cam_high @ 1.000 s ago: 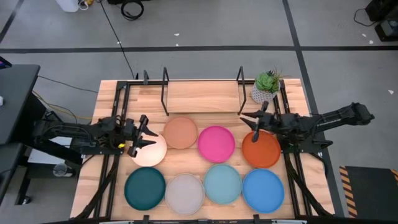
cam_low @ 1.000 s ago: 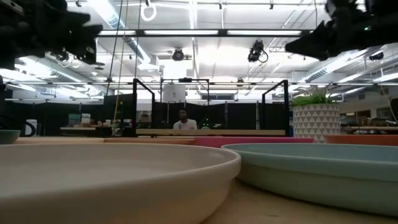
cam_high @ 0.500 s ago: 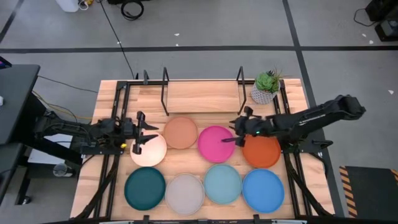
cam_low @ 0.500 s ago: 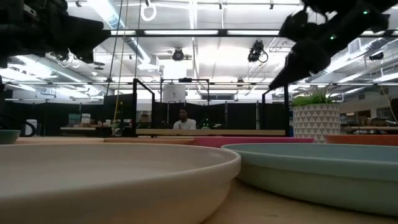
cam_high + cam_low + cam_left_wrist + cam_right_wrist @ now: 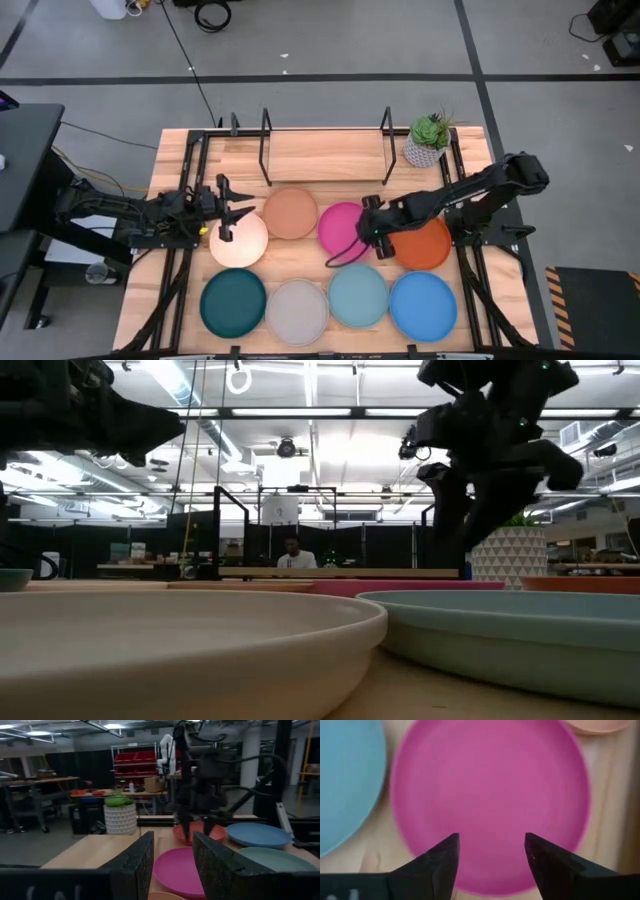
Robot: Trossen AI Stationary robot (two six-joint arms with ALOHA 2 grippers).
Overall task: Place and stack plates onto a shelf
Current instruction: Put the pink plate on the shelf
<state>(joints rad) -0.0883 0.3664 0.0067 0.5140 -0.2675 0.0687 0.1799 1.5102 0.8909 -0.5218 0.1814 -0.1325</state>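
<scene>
Writing readable on any object is nowhere to be made out. Eight round matte plates lie in two rows on the light wooden table (image 5: 330, 150), with the low black metal-rod shelf (image 5: 325, 135) along its far edge beside a white-potted green plant (image 5: 428, 140); beyond is a dim workshop with ceiling lights. The right gripper (image 5: 362, 236) hangs over the magenta plate (image 5: 341, 225), fingers spread and empty, probably not touching it. The left gripper (image 5: 228, 204) waits spread and empty above the cream plate (image 5: 242, 243).
</scene>
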